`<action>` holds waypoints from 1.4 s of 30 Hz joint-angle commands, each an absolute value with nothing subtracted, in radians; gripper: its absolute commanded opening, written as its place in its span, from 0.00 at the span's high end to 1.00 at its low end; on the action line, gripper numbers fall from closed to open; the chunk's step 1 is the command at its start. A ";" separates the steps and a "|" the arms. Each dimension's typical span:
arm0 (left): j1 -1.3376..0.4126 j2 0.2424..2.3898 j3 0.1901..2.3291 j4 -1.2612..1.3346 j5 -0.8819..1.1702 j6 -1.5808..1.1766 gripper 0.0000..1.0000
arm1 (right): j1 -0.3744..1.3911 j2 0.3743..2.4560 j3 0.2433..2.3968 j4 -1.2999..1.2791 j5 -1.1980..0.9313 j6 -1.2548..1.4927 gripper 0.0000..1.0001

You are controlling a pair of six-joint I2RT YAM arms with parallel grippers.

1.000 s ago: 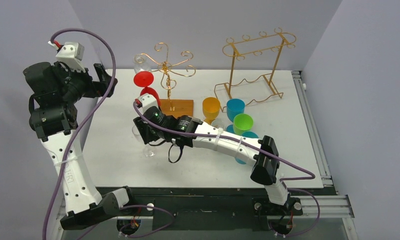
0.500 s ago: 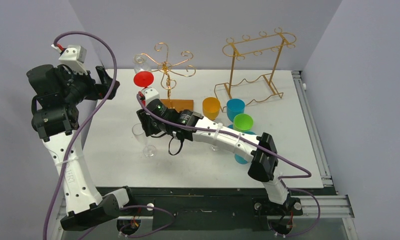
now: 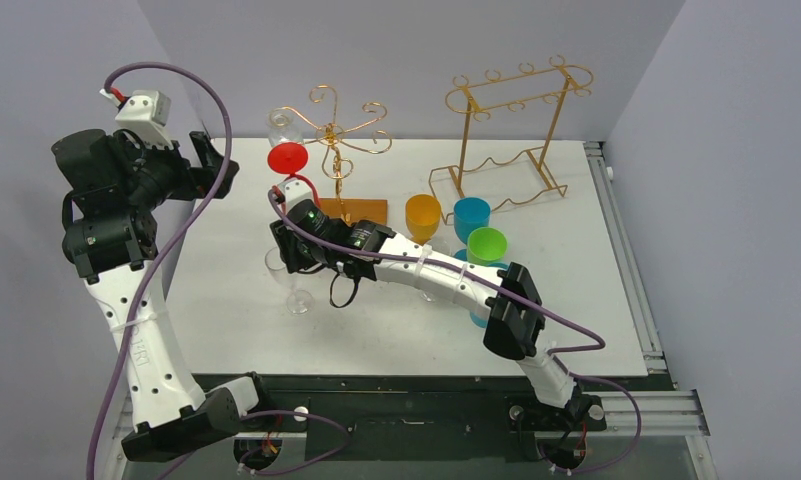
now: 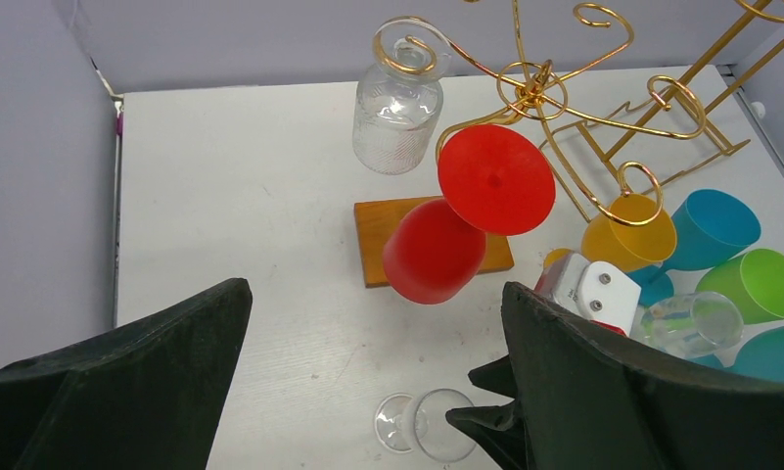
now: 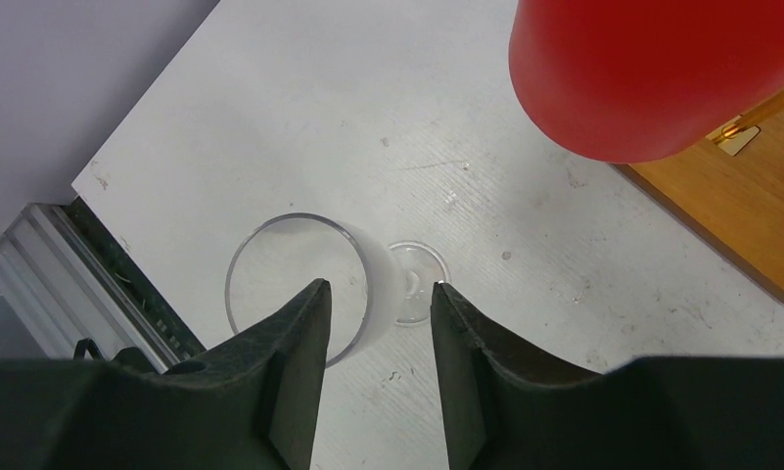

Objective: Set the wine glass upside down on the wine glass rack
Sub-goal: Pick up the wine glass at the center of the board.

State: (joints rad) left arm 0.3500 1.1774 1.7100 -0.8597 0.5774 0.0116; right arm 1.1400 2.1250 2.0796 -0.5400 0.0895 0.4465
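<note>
Right arm reaches toward 9 o'clock; right gripper straddles the upright wine glass, grip unconfirmed; left gripper released. Grasp step. Next: clench, lift, invert onto wine glass rack.

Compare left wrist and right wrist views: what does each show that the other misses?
Left wrist only: the rack with its gold arms, a clear glass hanging on one, the red glass with its foot, a yellow cup, a blue cup, a green cup.
Right wrist only: the near left table corner.
Both: right gripper, standing glass, red glass, wooden base.
</note>
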 commanded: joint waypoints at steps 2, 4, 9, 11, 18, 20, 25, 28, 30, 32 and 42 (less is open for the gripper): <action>0.358 1.168 1.698 -0.804 0.599 0.014 0.02 | 1.135 2.143 2.118 -0.563 0.078 0.444 0.66; 0.357 1.163 1.693 -0.804 0.603 0.029 0.01 | 1.135 2.129 2.090 -0.574 0.077 0.439 0.70; 0.358 1.154 1.668 -0.813 0.598 0.076 0.00 | 1.135 2.057 1.973 -0.578 0.069 0.439 0.80; 0.357 1.148 1.652 -0.817 0.598 0.092 0.05 | 1.134 2.026 1.927 -0.581 0.071 0.440 0.87; 0.357 1.120 1.589 -0.836 0.616 0.158 0.12 | 1.130 1.955 1.828 -0.602 0.078 0.446 1.00; 0.357 1.119 1.579 -0.850 0.624 0.175 0.14 | 1.128 1.940 1.802 -0.599 0.080 0.450 1.00; 0.358 1.115 1.537 -0.885 0.647 0.222 0.19 | 1.118 1.890 1.745 -0.581 0.081 0.463 1.00; 0.357 1.113 1.501 -0.908 0.659 0.264 0.23 | 1.102 1.845 1.705 -0.545 0.071 0.487 1.00; 0.358 1.119 1.470 -0.930 0.660 0.294 0.28 | 1.086 1.803 1.663 -0.501 0.053 0.516 1.00; 0.356 1.128 1.449 -0.964 0.670 0.326 0.34 | 1.066 1.759 1.616 -0.446 0.029 0.548 1.00; 0.356 1.122 1.350 -1.034 0.745 0.387 0.47 | 1.047 1.641 1.517 -0.353 0.073 0.605 1.00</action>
State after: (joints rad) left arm 0.3504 1.1484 1.3823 -1.0157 0.6765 0.3450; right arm 1.0405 1.7042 1.5272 -0.4374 0.0448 0.5716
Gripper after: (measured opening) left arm 0.531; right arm 0.022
